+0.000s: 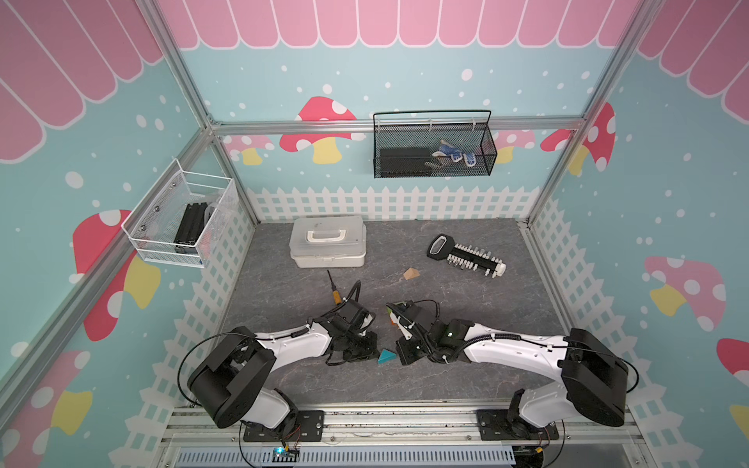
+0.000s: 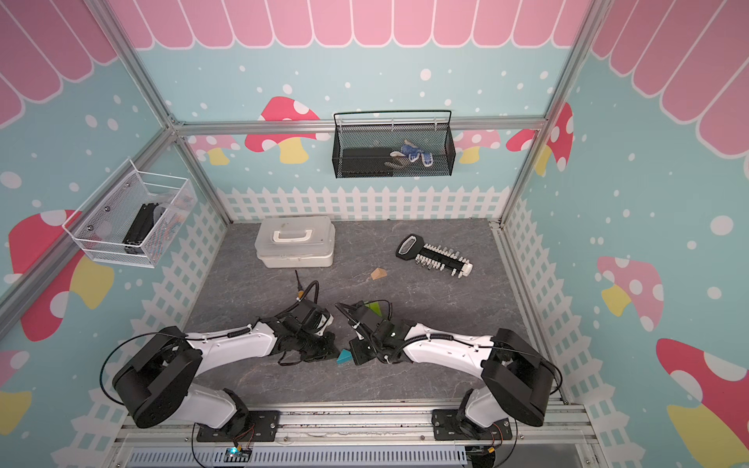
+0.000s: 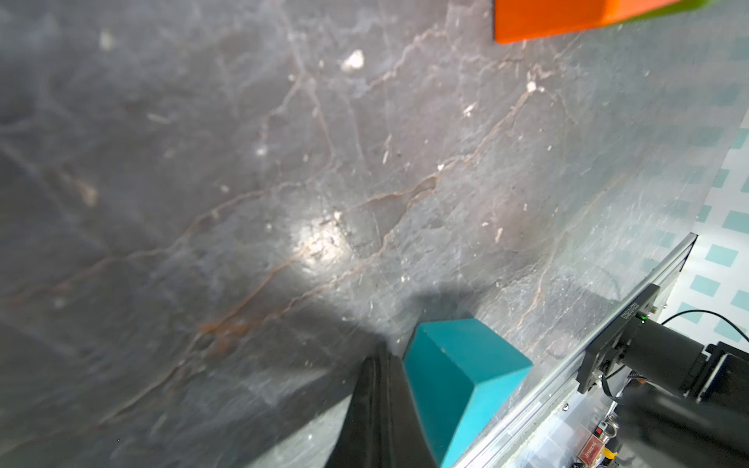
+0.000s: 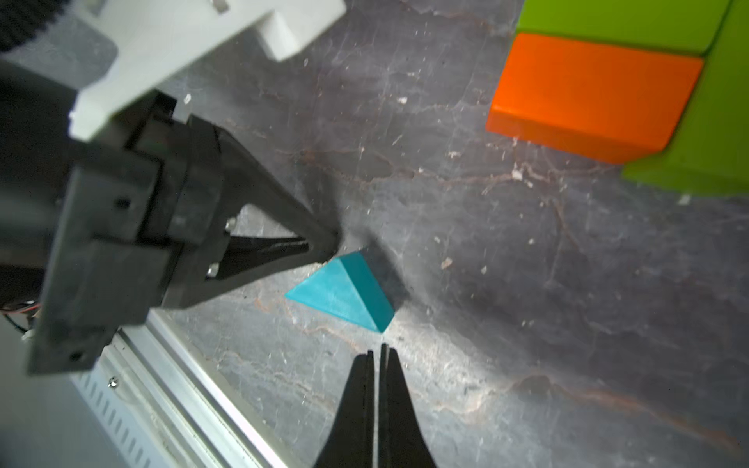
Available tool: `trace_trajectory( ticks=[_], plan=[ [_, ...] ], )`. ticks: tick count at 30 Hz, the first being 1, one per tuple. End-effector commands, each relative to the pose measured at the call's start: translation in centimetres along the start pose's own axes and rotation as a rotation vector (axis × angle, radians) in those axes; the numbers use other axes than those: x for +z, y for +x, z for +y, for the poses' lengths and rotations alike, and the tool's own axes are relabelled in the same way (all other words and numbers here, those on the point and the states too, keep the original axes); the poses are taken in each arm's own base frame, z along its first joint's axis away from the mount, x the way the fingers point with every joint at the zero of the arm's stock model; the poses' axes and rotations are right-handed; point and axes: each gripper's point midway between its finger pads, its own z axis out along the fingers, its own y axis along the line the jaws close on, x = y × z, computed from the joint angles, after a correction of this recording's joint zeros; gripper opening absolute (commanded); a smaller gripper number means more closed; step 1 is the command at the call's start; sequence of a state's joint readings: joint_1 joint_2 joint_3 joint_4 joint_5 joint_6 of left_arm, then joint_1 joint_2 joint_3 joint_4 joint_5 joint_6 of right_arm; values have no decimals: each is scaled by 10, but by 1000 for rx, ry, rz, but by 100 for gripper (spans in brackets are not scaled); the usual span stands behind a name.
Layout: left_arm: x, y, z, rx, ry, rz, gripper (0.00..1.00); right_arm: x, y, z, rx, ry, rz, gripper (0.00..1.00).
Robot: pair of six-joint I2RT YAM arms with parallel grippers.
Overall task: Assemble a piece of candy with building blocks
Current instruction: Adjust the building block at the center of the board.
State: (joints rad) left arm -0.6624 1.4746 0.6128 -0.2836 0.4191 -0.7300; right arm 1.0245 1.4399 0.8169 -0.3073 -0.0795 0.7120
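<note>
Teal triangular prism [image 4: 344,293], smooth-faced, on veined grey tabletop [image 4: 527,263].

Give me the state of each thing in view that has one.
left gripper: shut, empty, tip beside the teal prism.
right gripper: shut, empty.
teal prism: loose on the table, gripped by neither.
orange cuboid: lying flush against the green cuboids.
tan prism: lying alone, apart from the others.
white box: lid closed.
</note>
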Motion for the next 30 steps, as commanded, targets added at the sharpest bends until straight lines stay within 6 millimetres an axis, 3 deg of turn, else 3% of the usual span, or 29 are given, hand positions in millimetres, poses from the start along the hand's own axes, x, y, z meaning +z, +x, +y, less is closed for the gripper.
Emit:
trace_trajectory(
  ticks=[1, 9, 15, 24, 30],
  plan=[
    [-2, 3, 7, -6, -35, -6, 0, 5, 20, -6, 32, 33, 56, 0],
    [-7, 1, 6, -2, -33, -29, 0, 29, 23, -6, -1, 45, 86, 0],
    [-7, 2, 4, -8, -21, -30, 0, 45, 12, 0, -61, 55, 109, 0],
    [-12, 8, -1, -36, 29, -38, 0, 42, -14, -10, -63, 116, 52, 0],
    [-21, 8, -15, -46, 119, -68, 0, 47, -22, -10, -90, 127, 48, 0]
  ],
)
